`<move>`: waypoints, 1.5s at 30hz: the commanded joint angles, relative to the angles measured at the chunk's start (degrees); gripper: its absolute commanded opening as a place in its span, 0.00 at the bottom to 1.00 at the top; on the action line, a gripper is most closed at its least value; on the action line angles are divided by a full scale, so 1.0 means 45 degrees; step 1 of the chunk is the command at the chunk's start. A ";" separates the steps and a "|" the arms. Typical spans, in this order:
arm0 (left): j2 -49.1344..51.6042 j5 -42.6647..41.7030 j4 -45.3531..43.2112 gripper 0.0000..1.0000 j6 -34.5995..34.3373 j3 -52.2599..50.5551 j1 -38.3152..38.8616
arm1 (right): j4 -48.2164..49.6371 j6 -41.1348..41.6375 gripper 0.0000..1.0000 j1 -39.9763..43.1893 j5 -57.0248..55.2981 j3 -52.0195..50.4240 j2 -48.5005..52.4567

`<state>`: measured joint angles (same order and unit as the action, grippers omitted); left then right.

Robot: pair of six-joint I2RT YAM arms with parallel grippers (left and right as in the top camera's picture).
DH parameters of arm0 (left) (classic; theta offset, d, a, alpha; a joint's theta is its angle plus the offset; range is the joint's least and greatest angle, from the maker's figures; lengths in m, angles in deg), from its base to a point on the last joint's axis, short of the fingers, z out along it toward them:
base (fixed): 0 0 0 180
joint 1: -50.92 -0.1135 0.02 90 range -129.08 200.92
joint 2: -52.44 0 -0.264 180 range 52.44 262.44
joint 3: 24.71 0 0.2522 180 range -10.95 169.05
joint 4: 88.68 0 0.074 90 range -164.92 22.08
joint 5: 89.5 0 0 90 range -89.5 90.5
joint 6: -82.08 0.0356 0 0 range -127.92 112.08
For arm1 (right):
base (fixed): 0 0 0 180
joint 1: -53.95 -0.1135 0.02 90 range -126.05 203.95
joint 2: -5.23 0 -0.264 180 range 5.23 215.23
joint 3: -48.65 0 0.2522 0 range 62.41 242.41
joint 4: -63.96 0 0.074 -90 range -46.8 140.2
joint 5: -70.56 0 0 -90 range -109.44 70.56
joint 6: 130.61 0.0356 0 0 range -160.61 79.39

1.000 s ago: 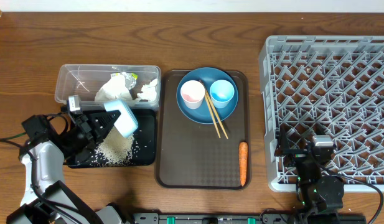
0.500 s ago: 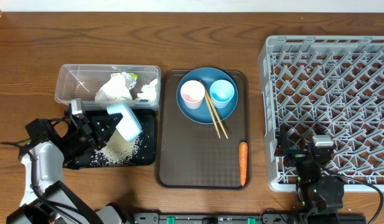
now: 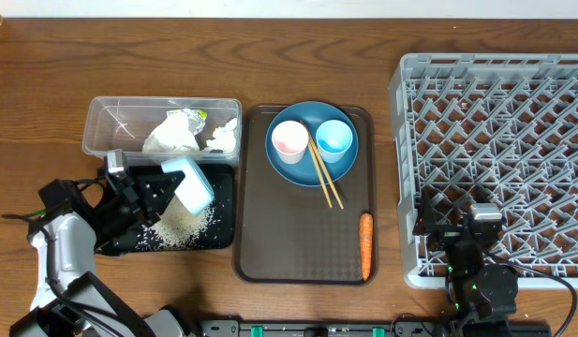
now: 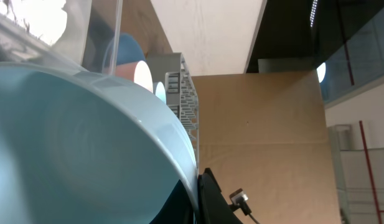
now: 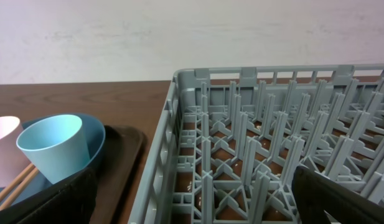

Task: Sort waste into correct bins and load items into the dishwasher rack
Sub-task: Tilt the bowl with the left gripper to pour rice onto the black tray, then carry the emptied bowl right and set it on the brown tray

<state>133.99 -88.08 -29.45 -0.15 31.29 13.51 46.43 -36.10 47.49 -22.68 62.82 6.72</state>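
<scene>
The left gripper pinches the tilted bowl over the rice in the black tray. The tub of napkins sits at the bowl's 12 o'clock and the brown tray at its 3. The right gripper is spread wide at the rack's 7 o'clock corner, with the carrot at its 9.

Brown wooden table, white wall

On the brown serving tray: two cups, a pink cup and a light blue cup, one blue plate, two chopsticks, one carrot. Left of it: one clear tub, one black tray, one light blue bowl. Right of it: one grey rack.
</scene>
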 commanded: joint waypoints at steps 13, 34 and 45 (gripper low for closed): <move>0.0000 0.0000 0.0155 0.06 0.0311 0.0238 -0.0243 | -0.0044 -0.0073 0.99 -0.0107 -0.0083 -0.0019 0.0000; -0.5251 0.6960 0.0209 0.06 -0.3152 0.1311 0.1987 | -0.0044 -0.0073 0.99 -0.0107 -0.0083 -0.0019 0.0000; -0.6989 1.1293 0.0209 0.06 -0.4614 0.1307 0.7393 | -0.0044 -0.0073 0.99 -0.0107 -0.0083 -0.0019 0.0000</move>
<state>102.61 -44.58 -28.62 -18.38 35.86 42.17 46.41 -36.10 47.49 -22.68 62.82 6.72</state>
